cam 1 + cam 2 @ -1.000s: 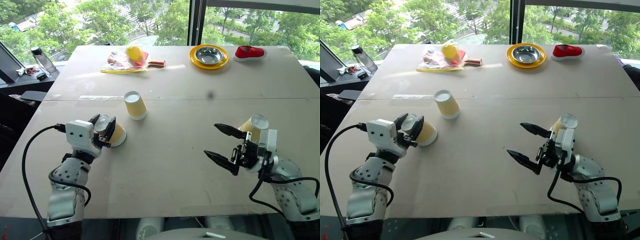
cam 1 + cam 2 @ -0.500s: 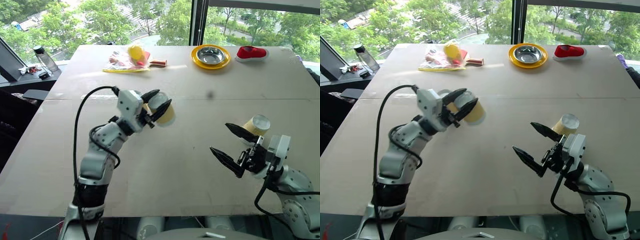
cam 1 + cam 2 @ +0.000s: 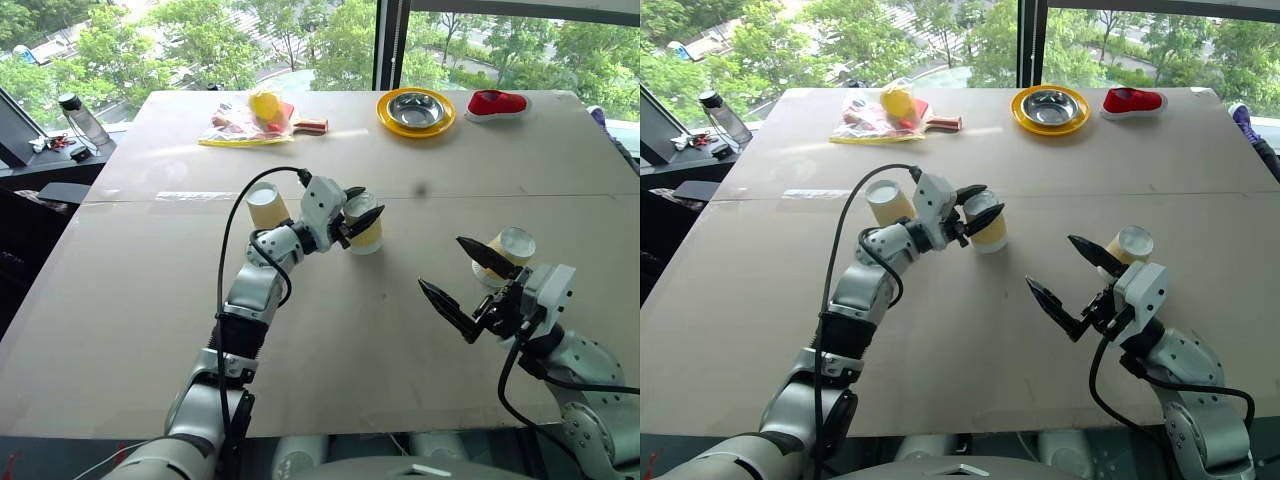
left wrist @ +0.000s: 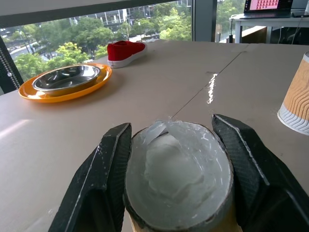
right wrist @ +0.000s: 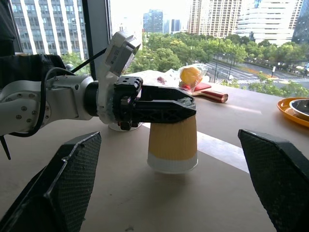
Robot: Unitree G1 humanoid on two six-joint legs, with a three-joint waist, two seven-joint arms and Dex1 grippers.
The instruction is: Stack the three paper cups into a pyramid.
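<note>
since a second ago, the left gripper [image 3: 352, 213] has carried one paper cup [image 3: 363, 223] from the near left part of the table [image 3: 330, 340] to the middle, and now has it upside down on the tabletop, white rim down and white base up. its two black fingers [image 4: 108, 164] sit on either side of the cup's upper part, close against it; whether they squeeze it or have begun to let go cannot be told. the right wrist view shows the cup [image 5: 173, 143] standing upright on its rim, with the fingers at its top.

just beside it, toward the robot's left, stands a second inverted cup [image 3: 266, 206], partly hidden behind the left arm. the two cups are near each other, and whether they touch cannot be told.

the third cup [image 3: 510, 249] stands upside down on the right side of the table, well apart from the other two. the right gripper [image 3: 462, 279] hangs near it with its jaws spread wide and nothing between them.

at the far edge lie a yellow plate with a steel bowl [image 3: 416, 111], a red shoe [image 3: 498, 103], and a clear bag of items [image 3: 255, 120].
</note>
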